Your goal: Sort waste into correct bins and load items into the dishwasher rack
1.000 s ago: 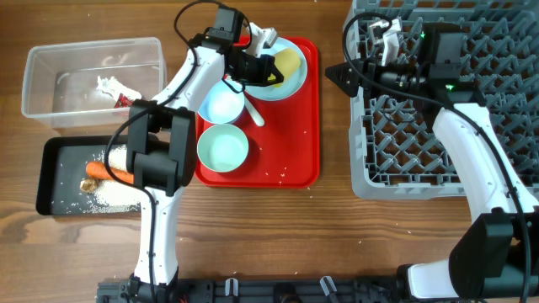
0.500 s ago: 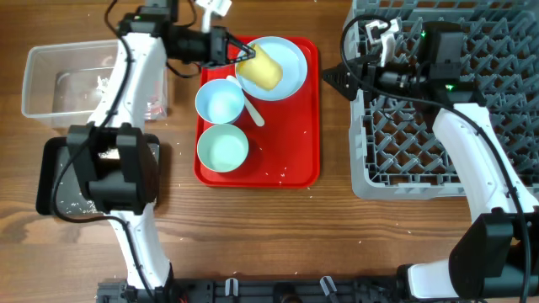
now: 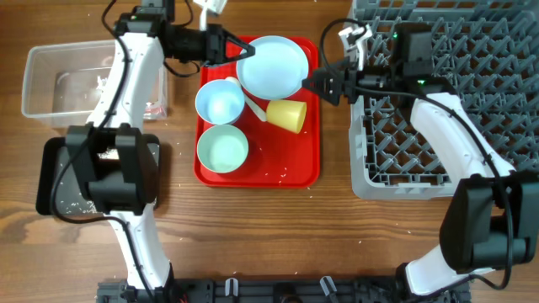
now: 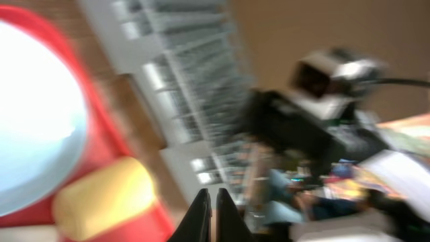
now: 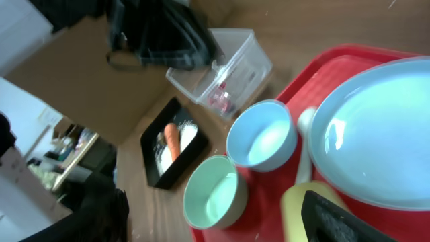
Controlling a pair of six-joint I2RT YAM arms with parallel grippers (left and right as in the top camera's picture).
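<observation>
The pale-blue plate [image 3: 274,66] lies at the back of the red tray [image 3: 303,164]. The yellow cup [image 3: 288,115] lies on its side in front of it, also blurred in the left wrist view [image 4: 104,198]. A pale-blue bowl and a pale-green bowl stand at the tray's left, with a white plastic piece [image 3: 255,111] beside them. My left gripper [image 3: 244,50] is shut and empty at the plate's left rim. My right gripper [image 3: 322,84] hovers open at the tray's right edge. The carrot [image 5: 172,139] and rice lie in the black tray [image 5: 156,171]. The wrapper [image 5: 218,101] lies in the clear tub [image 3: 59,80].
The grey dishwasher rack [image 3: 446,126] fills the right side. My left arm covers most of the black tray [image 3: 50,181] in the overhead view. A few rice grains lie on the red tray's front edge and on the wooden table.
The yellow cup has left my left gripper and the plate and now lies on the red tray. My right gripper has moved left from the rack to the tray's edge.
</observation>
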